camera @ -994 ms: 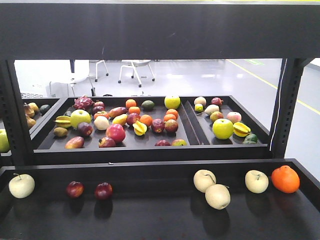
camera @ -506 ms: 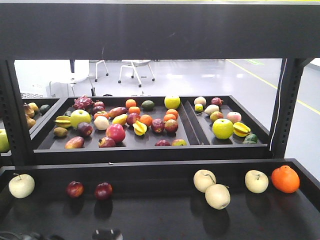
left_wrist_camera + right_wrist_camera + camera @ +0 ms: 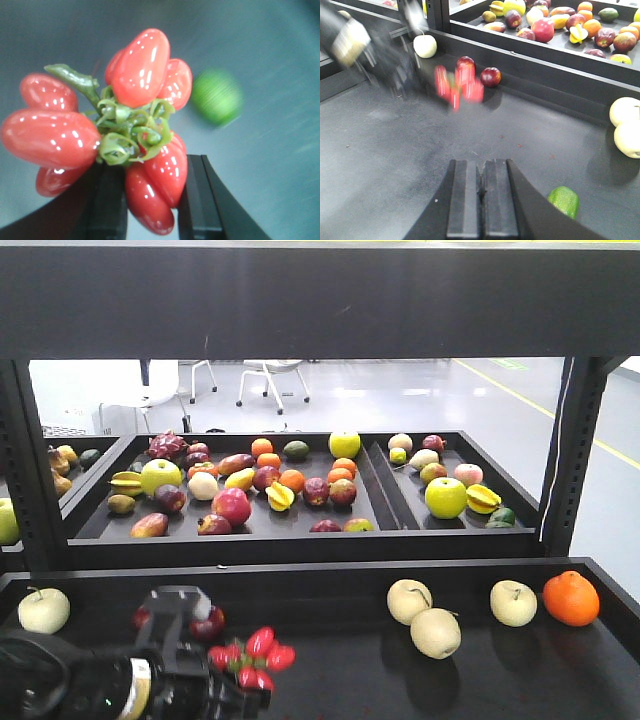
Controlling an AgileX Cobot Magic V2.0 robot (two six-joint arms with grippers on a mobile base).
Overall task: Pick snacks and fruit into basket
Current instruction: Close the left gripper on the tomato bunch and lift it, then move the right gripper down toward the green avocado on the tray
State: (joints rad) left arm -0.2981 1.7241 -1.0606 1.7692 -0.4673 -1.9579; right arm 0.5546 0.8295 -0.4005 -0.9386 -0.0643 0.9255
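Lone pale apple: on the black shelf, up and to the left of the left claw.
Left claw: low at the left of the front view, its two black fingers clamped on the lower fruits of the red fruit cluster.
Red fruit cluster: glossy oblong red fruits around green leaves, held at the tip of the left claw.
Dark red apples: just behind the left claw, near the shelf's back wall, one partly hidden by the arm.
Right claw: fingers pressed together with nothing between them, over bare shelf.
Green fruit: on the shelf just right of the right claw.
Three pale apples: well to the right of the left claw.
Orange: farthest right.
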